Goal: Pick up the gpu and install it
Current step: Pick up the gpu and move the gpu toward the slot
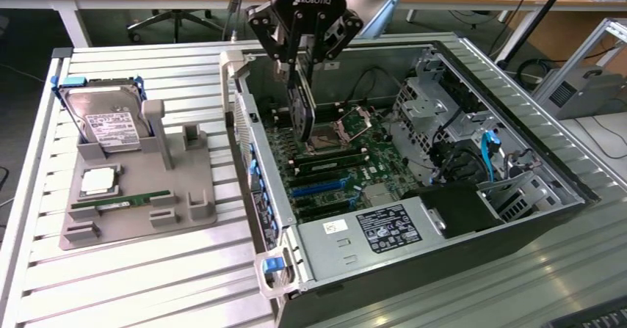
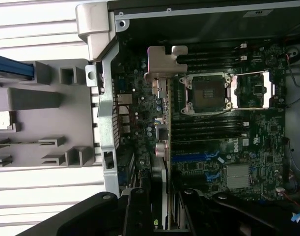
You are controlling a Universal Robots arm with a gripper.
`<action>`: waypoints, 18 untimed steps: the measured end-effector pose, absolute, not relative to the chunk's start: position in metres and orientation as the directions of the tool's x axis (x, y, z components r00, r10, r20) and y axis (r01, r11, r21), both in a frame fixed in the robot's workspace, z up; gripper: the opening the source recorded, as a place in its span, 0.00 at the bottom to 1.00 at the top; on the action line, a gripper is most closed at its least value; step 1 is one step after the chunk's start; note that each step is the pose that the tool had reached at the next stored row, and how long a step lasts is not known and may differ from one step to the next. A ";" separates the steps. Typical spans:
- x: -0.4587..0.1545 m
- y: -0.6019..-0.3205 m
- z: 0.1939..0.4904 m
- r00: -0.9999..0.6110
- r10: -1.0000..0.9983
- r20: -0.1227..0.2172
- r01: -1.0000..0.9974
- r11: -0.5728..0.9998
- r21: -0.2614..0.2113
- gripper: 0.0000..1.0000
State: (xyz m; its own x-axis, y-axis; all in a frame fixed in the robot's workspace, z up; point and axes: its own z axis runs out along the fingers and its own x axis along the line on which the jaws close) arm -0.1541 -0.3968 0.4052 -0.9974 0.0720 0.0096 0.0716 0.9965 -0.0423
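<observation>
On the slatted bench [image 1: 147, 284] lies the open computer case [image 1: 548, 218], its motherboard [image 1: 377, 174] facing up. Over it hangs the gpu [image 1: 304, 111], clamped on edge in the gripper [image 1: 302, 67], whose jaws are closed on the top of the card. The long axis runs roughly level under the gripper, with the silver bracket [image 2: 163, 58] at the far end, above the board beside the CPU socket [image 1: 351, 126]. The blue slots [image 1: 319, 188] sit apart, nearer the case's rear end.
</observation>
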 end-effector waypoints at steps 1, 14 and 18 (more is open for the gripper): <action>-0.153 -0.397 0.405 -0.997 0.072 0.010 0.072 0.997 -0.042 0.27; -0.146 -0.400 0.403 -0.997 0.072 0.010 0.072 0.997 -0.043 0.27; -0.144 -0.401 0.402 -0.997 0.072 0.010 0.072 0.997 -0.043 0.27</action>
State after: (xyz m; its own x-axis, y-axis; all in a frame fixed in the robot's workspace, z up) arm -0.1438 -0.4005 0.4021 -0.9974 0.0721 0.0096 0.0716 0.9965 -0.0426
